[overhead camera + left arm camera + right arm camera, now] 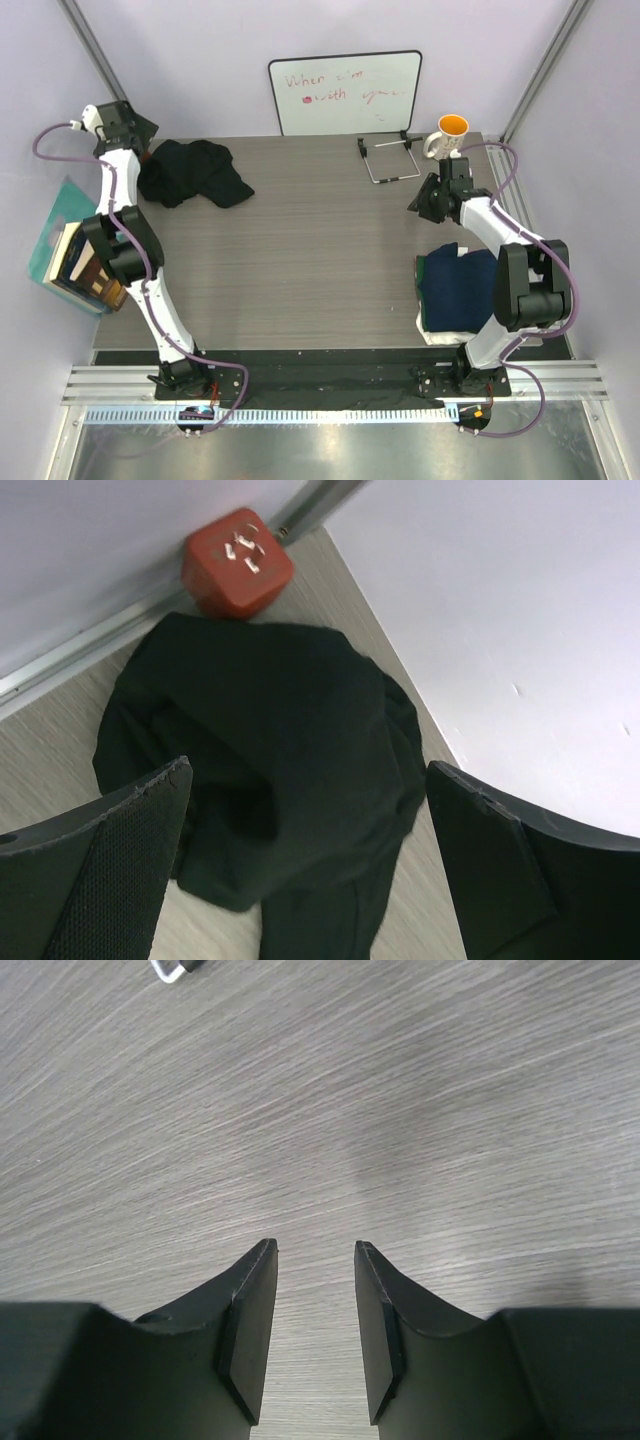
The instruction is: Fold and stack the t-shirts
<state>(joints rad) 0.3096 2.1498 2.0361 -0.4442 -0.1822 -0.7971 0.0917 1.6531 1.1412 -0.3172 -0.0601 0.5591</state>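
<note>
The nearer left gripper (pixel 308 780), jaws wide apart and empty, is hovering directly above the crumpled black cloth t-shirt (pixel 270 720) lying at the far-left corner of the grey wood-grain table (pixel 320 250); the right gripper (pixel 315 1255), jaws partly apart and empty, is hanging well apart.

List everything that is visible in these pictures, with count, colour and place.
black shirt: 1, black, crumpled, far left
folded shirts: 1 stack, count unclear, navy on top, white beneath, near right
whiteboard: 1, white, red writing, against far wall
mug: 1, white, orange inside, far right corner
wire stand: 1, metal, left of mug
cube: 1, red, behind black shirt
books: 1 pile, count unclear, mixed colours, off left edge
table: 1, grey wood grain
left gripper: 1, black, open, above black shirt
right gripper: 1, black, open, above bare table
</note>
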